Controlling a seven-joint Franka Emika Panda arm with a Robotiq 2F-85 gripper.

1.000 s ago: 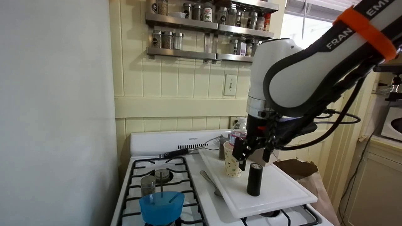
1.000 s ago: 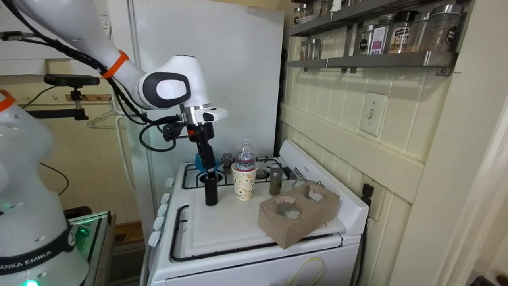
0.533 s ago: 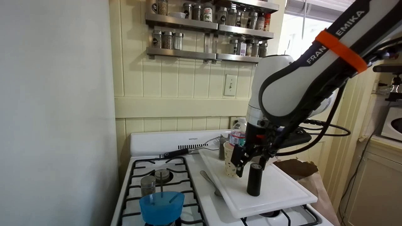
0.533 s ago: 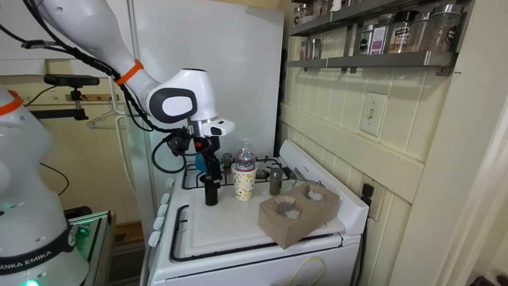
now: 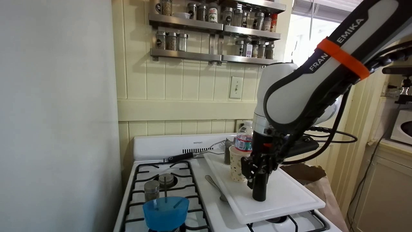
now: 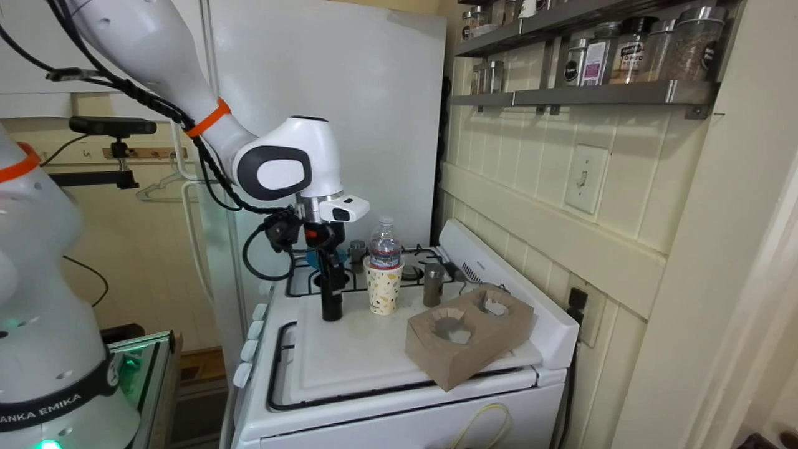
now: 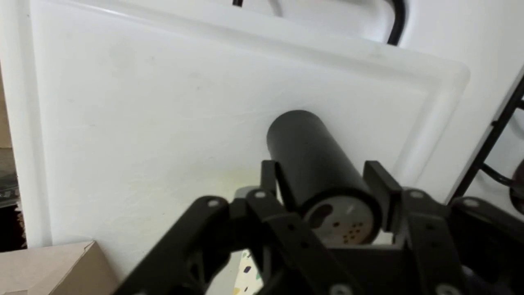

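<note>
A black cylindrical shaker [image 7: 303, 139] with a perforated top stands on the white cutting board [image 7: 143, 102]. In the wrist view my gripper [image 7: 321, 176] straddles its upper part, a finger pad [image 7: 380, 184] against each side, and looks closed on it. Both exterior views show the gripper [image 5: 259, 183] pointing down over the shaker [image 6: 331, 310], whose base appears at board level; its top is hidden there by the fingers. Close beside stands a speckled paper cup [image 6: 383, 293] with a clear plastic bottle [image 6: 385, 249] in it.
A cardboard holder with two holes [image 6: 467, 349] and a grey-lidded jar [image 6: 432, 284] share the board. A spoon [image 5: 215, 188], a black-handled utensil [image 5: 181, 157] and a blue bowl [image 5: 165, 212] lie across the stove. Spice shelves [image 5: 186, 54] hang on the wall.
The arm has come down and the gripper, wide apart before, has drawn its fingers in around the shaker's upper part. The shaker has shifted very slightly.
</note>
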